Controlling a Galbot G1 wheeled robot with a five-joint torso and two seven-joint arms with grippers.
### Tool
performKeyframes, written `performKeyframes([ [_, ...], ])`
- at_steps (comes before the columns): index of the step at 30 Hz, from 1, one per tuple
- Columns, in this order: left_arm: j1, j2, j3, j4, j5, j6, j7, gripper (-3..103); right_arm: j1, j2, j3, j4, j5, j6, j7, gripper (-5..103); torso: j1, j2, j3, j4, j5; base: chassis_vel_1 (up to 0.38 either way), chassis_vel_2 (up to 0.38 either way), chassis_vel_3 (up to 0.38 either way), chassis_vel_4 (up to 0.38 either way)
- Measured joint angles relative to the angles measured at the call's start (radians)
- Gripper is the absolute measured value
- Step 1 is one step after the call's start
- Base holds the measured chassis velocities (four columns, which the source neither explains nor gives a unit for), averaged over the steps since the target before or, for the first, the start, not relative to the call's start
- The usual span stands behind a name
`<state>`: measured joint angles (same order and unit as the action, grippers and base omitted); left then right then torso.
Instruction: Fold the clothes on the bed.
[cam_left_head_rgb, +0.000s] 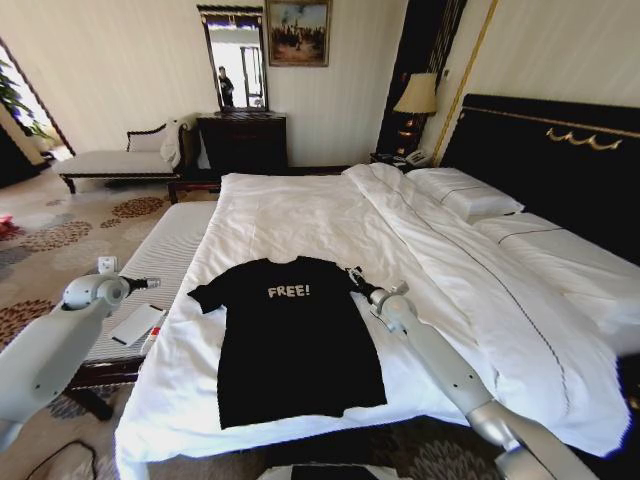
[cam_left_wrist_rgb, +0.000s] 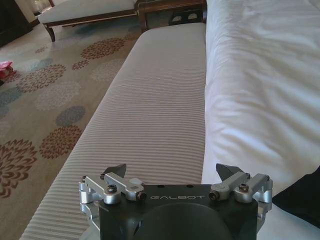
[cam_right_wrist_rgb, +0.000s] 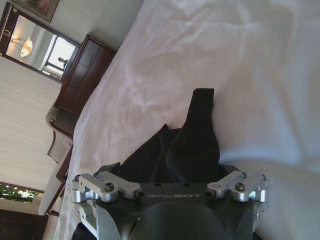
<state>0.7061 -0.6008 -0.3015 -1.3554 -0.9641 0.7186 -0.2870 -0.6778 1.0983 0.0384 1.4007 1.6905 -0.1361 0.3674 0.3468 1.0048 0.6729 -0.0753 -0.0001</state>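
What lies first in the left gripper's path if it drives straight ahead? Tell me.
Probably the striped bench: the open left gripper points along its top, beside the bed. How high it rides above the bench is unclear.

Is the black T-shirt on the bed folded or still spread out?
Mostly spread: the black T-shirt lies flat on the bed, lettering up. Only the sleeve at the right gripper is bunched up.
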Motion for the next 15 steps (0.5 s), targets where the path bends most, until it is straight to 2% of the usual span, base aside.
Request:
performKeyframes([
  [10, -0.003, -0.009, 0.006, 0.012, 0.015, -0.004, 0.002, 100, 0.044, 0.111, 0.012, -0.058, -0.006, 0.035, -0.055, 100, 0.0, 0.0, 0.0, 0.0004, 0.0, 0.0, 0.0, 0.0, 0.0],
  [13, -0.003, -0.008, 0.006, 0.012, 0.015, -0.004, 0.003, 100, 0.046, 0.118, 0.019, -0.077, -0.034, 0.043, -0.067, 100, 0.0, 0.0, 0.0, 0.0003, 0.0, 0.0, 0.0, 0.0, 0.0],
  [15, -0.005, -0.006, 0.006, 0.014, 0.015, -0.005, 0.005, 100, 0.045, 0.098, 0.032, -0.08, -0.05, 0.051, -0.077, 100, 0.0, 0.0, 0.0, 0.0003, 0.0002, 0.0, 0.0, 0.0, 0.0],
])
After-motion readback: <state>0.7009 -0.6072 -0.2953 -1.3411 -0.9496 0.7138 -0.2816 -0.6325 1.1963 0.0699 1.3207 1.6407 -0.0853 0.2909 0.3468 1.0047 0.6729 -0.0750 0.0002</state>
